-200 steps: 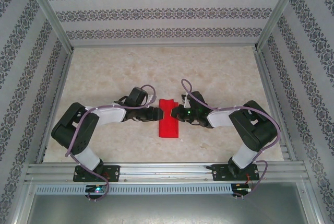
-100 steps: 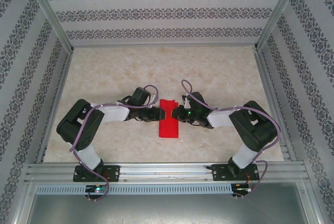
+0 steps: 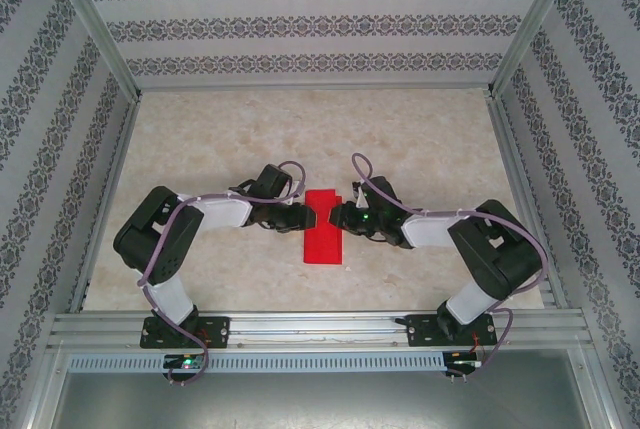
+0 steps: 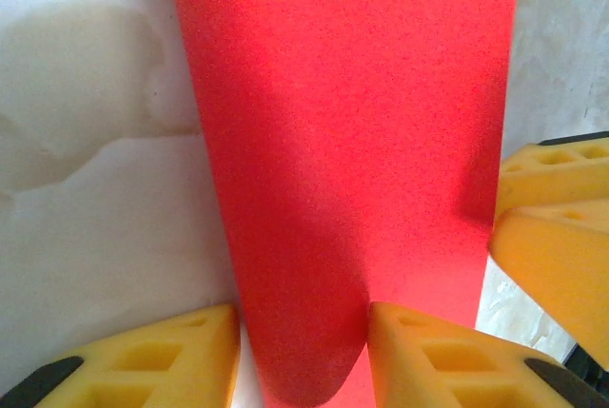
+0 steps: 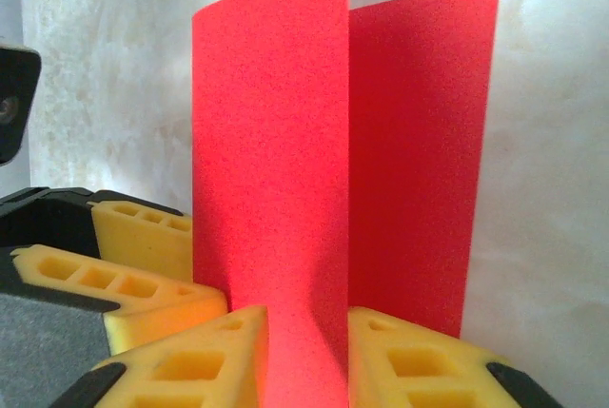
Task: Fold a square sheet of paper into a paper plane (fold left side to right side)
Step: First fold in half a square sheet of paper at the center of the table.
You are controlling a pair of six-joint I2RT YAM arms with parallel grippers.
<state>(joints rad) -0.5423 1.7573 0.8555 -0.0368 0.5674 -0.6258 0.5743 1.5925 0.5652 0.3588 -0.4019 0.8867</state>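
The square sheet of paper (image 3: pixel 322 229) is a bright red folded strip lying mid-table, long side running near to far. My left gripper (image 3: pixel 306 217) meets its left edge. In the left wrist view its yellow fingers (image 4: pixel 181 360) stand apart around a rounded bulge of the paper (image 4: pixel 362 142), with a sliver of table showing beside one pad. My right gripper (image 3: pixel 338 216) faces it from the right. Its jaws (image 5: pixel 306 356) stand apart, and an upright flap of the paper (image 5: pixel 271 142) rises between them. A paper plane is out of view.
The pale marbled table (image 3: pixel 420 139) stretches behind and to both sides of the paper. Patterned walls and a metal frame (image 3: pixel 100 39) close in the workspace. The right gripper's yellow fingers (image 4: pixel 561 227) sit close at the paper's far edge in the left wrist view.
The right gripper's jaws have parted from their pinch on the paper. The left gripper's jaws have narrowed. The left elbow swung slightly rightward, and the paper's notched outline looks straighter.
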